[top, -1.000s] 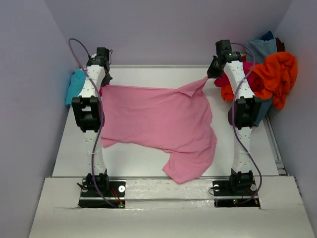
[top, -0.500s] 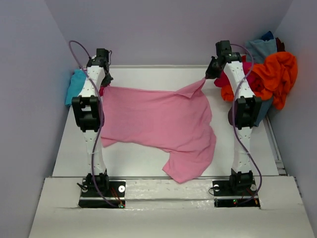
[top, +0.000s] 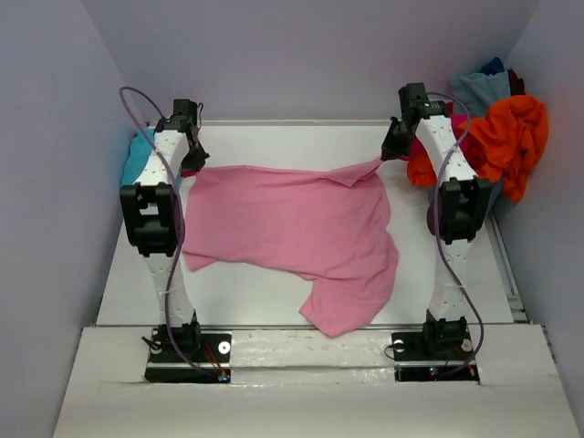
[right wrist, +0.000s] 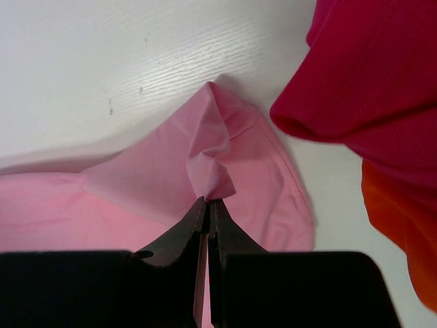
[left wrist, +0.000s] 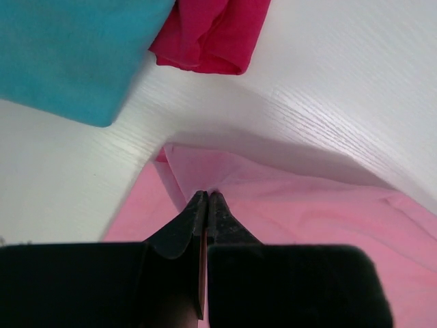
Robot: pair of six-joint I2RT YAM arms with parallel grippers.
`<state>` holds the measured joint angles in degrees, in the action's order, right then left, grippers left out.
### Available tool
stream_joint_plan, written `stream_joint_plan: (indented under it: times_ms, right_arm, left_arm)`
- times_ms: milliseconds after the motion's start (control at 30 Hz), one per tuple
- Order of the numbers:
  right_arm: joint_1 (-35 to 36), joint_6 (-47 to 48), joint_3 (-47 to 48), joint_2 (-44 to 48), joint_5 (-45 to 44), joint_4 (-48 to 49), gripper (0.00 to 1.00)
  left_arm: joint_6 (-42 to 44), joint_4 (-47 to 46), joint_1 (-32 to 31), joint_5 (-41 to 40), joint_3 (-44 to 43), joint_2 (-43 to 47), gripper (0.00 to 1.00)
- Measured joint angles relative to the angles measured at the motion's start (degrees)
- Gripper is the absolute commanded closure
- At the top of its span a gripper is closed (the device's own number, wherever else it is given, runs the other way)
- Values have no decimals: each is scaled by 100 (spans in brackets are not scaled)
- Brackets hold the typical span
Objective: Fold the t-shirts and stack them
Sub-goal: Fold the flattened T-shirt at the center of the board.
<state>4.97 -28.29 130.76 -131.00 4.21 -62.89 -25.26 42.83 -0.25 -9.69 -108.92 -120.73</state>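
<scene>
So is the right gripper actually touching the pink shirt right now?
Touching. The right wrist view shows the right gripper shut on a pinched-up fold of the pink shirt, with cloth bunching at its tips.

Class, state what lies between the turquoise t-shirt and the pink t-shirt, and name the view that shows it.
Only bare white table separates the turquoise t-shirt from the pink t-shirt; the left wrist view shows this.
</scene>
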Motion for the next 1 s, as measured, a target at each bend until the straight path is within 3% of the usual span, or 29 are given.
stream_joint_plan:
  times_ms: [333, 633, 1000]
  right_arm:
    - [125, 146, -214, 807, 20, -234, 92]
    - [455, 356, -1049, 841, 44, -494, 92]
    - [660, 457, -1812, 1071, -61, -616, 91]
  left_arm:
    - [-96, -188, 0, 179, 564, 772, 94]
    - [-179, -385, 0, 407, 1587, 1220, 94]
    - [-225, -444, 0, 485, 2184, 1637, 94]
